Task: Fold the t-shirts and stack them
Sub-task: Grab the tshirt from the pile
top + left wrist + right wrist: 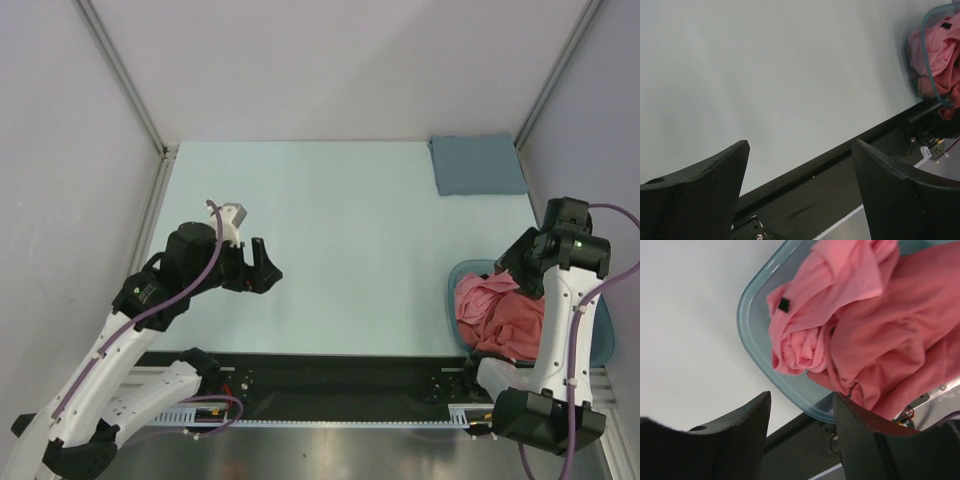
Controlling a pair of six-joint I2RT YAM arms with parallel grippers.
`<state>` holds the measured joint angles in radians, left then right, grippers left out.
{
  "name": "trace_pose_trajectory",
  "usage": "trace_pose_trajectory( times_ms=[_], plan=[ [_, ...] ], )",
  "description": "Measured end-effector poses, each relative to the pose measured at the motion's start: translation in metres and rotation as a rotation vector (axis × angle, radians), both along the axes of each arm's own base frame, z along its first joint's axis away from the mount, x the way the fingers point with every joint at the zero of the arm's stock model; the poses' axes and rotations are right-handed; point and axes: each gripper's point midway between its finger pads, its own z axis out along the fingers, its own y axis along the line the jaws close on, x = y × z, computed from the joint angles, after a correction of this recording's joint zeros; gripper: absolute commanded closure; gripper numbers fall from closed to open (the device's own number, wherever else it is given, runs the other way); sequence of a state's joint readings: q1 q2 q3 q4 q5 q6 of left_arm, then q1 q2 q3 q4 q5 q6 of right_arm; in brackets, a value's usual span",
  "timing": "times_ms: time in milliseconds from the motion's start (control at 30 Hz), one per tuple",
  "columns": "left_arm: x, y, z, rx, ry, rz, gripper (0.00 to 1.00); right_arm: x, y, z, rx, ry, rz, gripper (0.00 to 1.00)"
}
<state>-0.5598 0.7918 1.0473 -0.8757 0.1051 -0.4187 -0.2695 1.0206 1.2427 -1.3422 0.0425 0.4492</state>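
Crumpled salmon-pink t-shirts (497, 310) lie heaped in a teal translucent tub (466, 267) at the table's near right. The right wrist view shows the bundle (865, 330) spilling over the tub's near rim (747, 315). My right gripper (512, 272) hovers over the tub's left side, open, with nothing between its fingers (801, 395). My left gripper (268, 268) hangs above the bare table at the near left, far from the shirts, open and empty (800, 142). The left wrist view catches the shirts (940, 45) and the tub (927, 30) at its top right.
A grey-blue rectangular cloth (478, 164) lies flat at the far right corner. The pale table (340, 230) is bounded by walls at the left, back and right. A black rail (330, 375) runs along the near edge between the arm bases.
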Motion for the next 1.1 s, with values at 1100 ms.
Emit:
trace_pose_trajectory(
  times_ms=[1100],
  plan=[
    [-0.022,-0.019,-0.021,0.183,-0.149,-0.288,0.01,0.043,-0.091,-0.108,-0.067,0.258,-0.172,0.71]
  ],
)
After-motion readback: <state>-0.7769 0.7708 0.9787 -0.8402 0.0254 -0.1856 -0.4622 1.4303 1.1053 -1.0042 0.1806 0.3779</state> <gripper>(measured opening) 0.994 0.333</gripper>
